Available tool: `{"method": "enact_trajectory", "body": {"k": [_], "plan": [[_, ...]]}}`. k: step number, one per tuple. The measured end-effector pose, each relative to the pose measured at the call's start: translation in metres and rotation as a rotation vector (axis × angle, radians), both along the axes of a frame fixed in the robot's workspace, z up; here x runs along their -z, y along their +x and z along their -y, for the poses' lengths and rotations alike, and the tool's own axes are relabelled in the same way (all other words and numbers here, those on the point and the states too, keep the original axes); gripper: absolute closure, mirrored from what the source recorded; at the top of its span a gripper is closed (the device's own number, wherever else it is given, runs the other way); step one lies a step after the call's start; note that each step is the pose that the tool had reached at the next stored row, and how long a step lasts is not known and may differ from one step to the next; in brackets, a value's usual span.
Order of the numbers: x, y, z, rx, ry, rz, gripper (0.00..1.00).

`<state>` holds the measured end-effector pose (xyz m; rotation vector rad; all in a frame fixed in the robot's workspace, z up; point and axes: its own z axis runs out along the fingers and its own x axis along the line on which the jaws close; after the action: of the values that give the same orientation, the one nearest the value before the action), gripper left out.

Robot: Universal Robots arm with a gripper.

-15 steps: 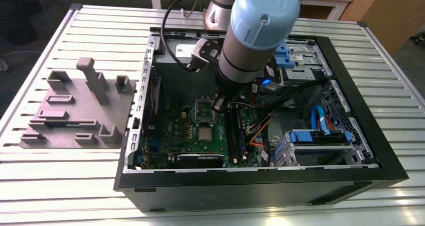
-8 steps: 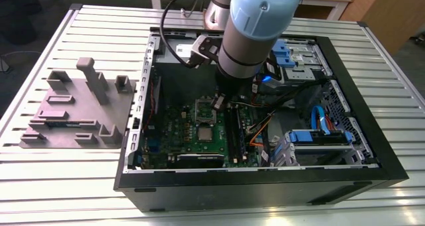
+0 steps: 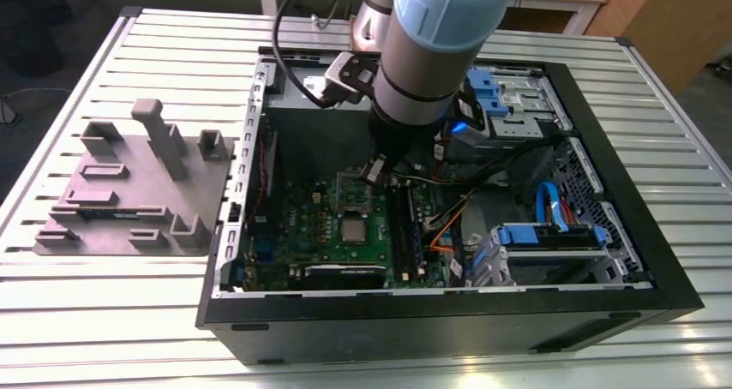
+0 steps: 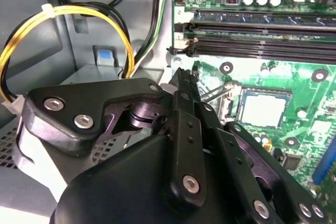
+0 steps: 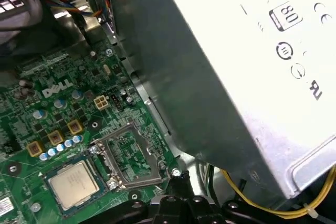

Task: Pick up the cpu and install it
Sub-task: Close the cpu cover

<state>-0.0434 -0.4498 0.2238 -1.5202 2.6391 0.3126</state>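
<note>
Silvery-grey cpu (image 5: pixel 73 183); green motherboard (image 5: pixel 63 108); yellow cable (image 4: pixel 63 11).

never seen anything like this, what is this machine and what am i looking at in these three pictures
This is a robot arm reaching down into an open computer case that lies on its side on a slatted metal table. The exterior view is taken from a camera off the arm. The two wrist views come from cameras riding on the arm itself, looking into the case.

Inside is the green circuit board. The cpu, a small square silvery chip, sits in its socket on that board, with the metal socket frame flipped open beside it. The black gripper hangs close to the socket with nothing visible in it. A grey tray of part holders lies beside the case.
</note>
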Motion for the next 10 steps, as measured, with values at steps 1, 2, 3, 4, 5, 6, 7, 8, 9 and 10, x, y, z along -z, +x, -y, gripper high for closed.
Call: {"method": "enact_trajectory", "body": {"k": [1, 2, 3, 4, 5, 6, 7, 8, 9, 10], "plan": [[-0.0010, -0.0005, -0.0002, 0.000, -0.0070, -0.0001, 0.90], [-0.0018, -0.0009, -0.0003, -0.001, -0.0180, 0.0000, 0.90], [-0.0028, -0.0013, -0.0004, -0.001, -0.0266, 0.0000, 0.90], [-0.0038, -0.0018, -0.0004, -0.002, -0.0324, 0.0000, 0.90], [-0.0052, -0.0023, -0.0004, -0.003, -0.0362, -0.0002, 0.90], [-0.0065, -0.0028, -0.0004, -0.003, -0.0386, -0.0002, 0.90], [-0.0077, -0.0032, -0.0005, -0.004, -0.0400, -0.0001, 0.90], [-0.0087, -0.0037, -0.0005, -0.006, -0.0411, 0.0000, 0.90], [-0.0095, -0.0042, -0.0006, -0.007, -0.0421, 0.0000, 0.90], [-0.0102, -0.0045, -0.0006, -0.009, -0.0431, 0.0001, 0.90]]}}
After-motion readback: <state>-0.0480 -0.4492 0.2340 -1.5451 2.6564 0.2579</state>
